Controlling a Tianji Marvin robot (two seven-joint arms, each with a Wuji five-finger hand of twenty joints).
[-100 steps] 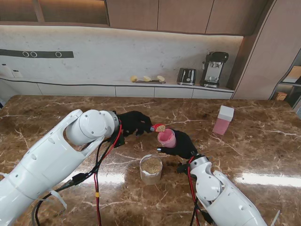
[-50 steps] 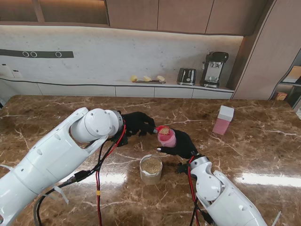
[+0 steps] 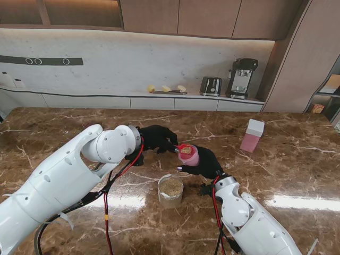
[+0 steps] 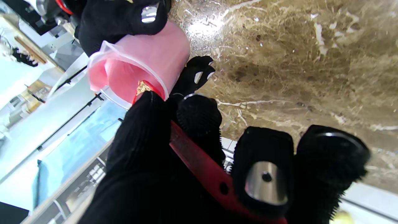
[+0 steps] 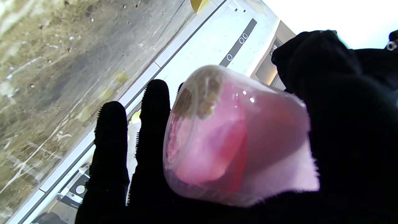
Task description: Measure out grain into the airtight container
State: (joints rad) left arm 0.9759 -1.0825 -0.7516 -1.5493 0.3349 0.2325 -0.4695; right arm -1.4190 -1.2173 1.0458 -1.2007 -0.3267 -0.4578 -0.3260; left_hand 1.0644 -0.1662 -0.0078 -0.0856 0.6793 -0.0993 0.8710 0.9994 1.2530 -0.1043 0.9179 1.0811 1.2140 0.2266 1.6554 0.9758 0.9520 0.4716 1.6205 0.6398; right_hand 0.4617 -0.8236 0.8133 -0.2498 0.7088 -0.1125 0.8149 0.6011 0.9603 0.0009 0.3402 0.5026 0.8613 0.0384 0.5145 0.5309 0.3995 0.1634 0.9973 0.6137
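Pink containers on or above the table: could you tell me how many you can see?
2: a pink cup held by the right hand mid-table, and a white-lidded pink container standing on the table's far right. None appears hidden.

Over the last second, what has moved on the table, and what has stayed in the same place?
The left hand carried the red spoon of grain toward the right, from just beside the pink cup to right over its mouth. It still holds the spoon. The right hand keeps holding the cup in the same spot. The grain jar nearer to me and the pink box at the right did not move.
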